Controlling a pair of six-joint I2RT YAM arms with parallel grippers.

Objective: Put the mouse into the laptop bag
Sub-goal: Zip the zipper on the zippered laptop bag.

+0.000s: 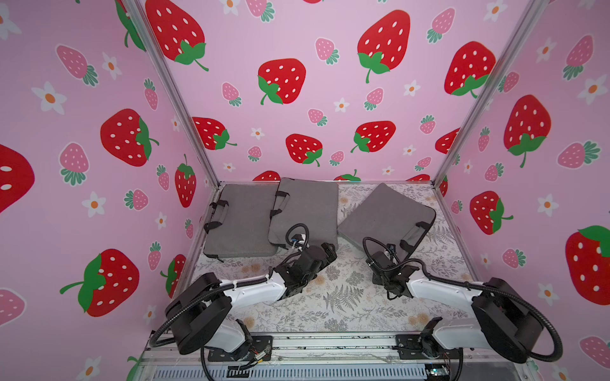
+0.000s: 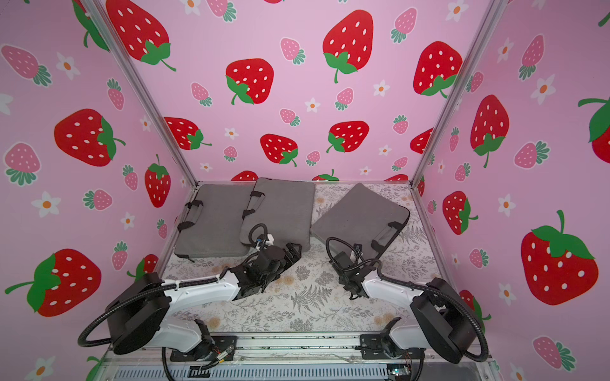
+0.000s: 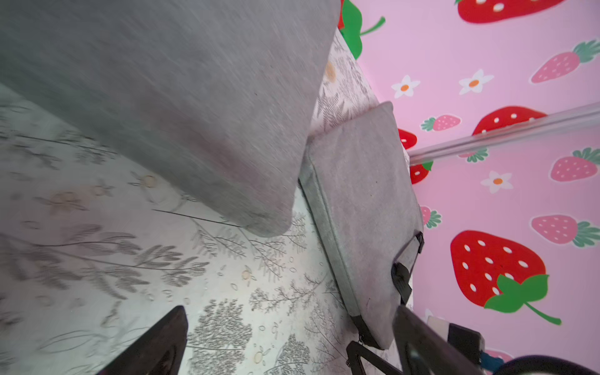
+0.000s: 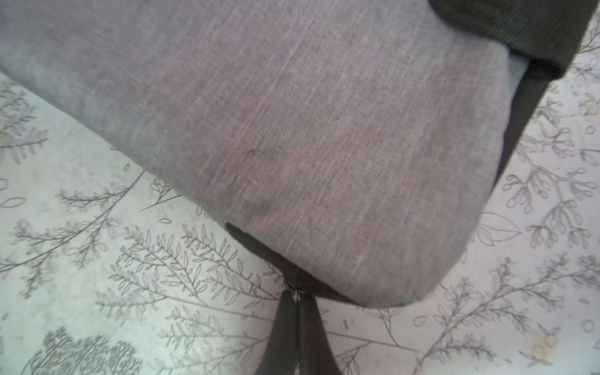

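The mouse shows in no view. Three grey laptop bags lie at the back of the table; the right laptop bag (image 1: 386, 214) (image 2: 359, 214) lies turned at an angle. In the right wrist view my right gripper (image 4: 296, 302) is shut on the small metal zipper pull (image 4: 293, 290) at the rounded near corner of this bag (image 4: 308, 130). Both top views hide its fingers under the wrist. My left gripper (image 1: 330, 252) (image 3: 292, 350) stands open over bare cloth, just off the near right corner of the middle bag (image 1: 307, 211) (image 3: 194, 97), with nothing between its fingers.
A third grey bag (image 1: 241, 224) lies at the back left, partly under the middle one. A floral cloth (image 1: 343, 297) covers the table. Pink strawberry walls close in the back and both sides, with metal posts (image 1: 462, 132) at the corners.
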